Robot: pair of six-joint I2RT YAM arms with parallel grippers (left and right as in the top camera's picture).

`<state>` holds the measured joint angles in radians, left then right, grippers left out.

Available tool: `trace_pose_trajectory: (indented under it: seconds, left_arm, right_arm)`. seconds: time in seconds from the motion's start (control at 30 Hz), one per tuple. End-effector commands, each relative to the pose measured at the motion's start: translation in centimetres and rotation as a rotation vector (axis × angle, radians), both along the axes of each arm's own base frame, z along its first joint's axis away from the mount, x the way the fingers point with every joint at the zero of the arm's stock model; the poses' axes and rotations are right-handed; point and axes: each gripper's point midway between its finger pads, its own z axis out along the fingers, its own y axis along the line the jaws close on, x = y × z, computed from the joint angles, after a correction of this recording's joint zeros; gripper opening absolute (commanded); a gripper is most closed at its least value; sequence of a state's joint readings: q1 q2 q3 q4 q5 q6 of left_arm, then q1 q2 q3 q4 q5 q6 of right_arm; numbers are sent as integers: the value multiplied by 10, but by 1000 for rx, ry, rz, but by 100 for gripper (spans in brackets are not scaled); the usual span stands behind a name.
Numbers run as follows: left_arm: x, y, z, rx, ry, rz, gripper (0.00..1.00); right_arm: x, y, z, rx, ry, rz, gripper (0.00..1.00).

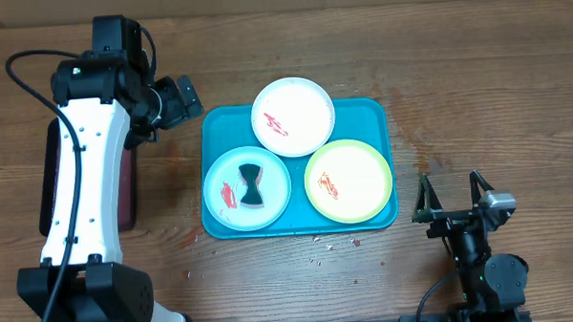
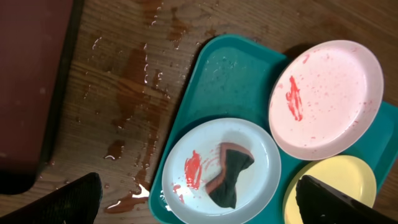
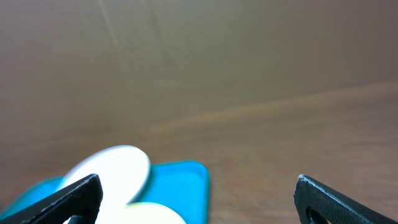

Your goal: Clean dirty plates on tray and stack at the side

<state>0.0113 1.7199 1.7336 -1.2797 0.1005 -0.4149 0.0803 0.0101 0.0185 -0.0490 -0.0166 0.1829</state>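
Note:
The teal tray (image 1: pixel 218 125) holds three plates. The white plate (image 1: pixel 293 115) at the back has red smears. The pale blue plate (image 1: pixel 246 188) at front left has a red smear and a dark sponge (image 1: pixel 252 185) lying on it. The yellow-green plate (image 1: pixel 348 181) at front right has an orange smear. My left gripper (image 1: pixel 174 100) is open and empty, above the table left of the tray's back corner. In the left wrist view its fingers (image 2: pixel 199 202) frame the blue plate (image 2: pixel 249 143) and sponge (image 2: pixel 230 177) from above. My right gripper (image 1: pixel 452 195) is open and empty, right of the tray.
A maroon tray with a dark rim (image 1: pixel 48 179) lies at the far left under my left arm. Brownish wet spills (image 2: pixel 130 74) lie on the wood between it and the teal tray (image 2: pixel 230 81). Small red specks (image 1: pixel 318 241) dot the table in front of the tray.

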Motion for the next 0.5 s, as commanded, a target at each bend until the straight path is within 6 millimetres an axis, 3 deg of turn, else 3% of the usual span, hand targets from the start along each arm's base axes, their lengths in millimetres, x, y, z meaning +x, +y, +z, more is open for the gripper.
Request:
trace_pose_trajectory:
  seconds: [0.0, 0.13, 0.2, 0.3, 0.37, 0.4, 0.47]
  left_arm:
    - [-3, 2, -15, 5, 41, -3, 100]
    - [-3, 1, -16, 5, 40, -5, 100]
    - [-3, 1, -16, 5, 40, -5, 100]
    - [-3, 1, -16, 5, 40, -5, 99]
    - [-3, 1, -17, 5, 41, -5, 100]
    - [-3, 1, -16, 5, 40, -5, 100]
    - [-3, 1, -16, 4, 40, -5, 100]
  right_arm:
    - [-5, 19, 22, 140, -78, 121, 100]
    - [-32, 28, 104, 156, -422, 217, 100]
    - [-66, 26, 154, 89, -683, 209, 100]
    - [-108, 22, 207, -27, -918, 157, 100]
    - [-117, 21, 236, -86, -922, 127, 100]
    - [-109, 21, 256, -137, -816, 105, 100]
    - [-89, 17, 270, -173, -615, 79, 100]
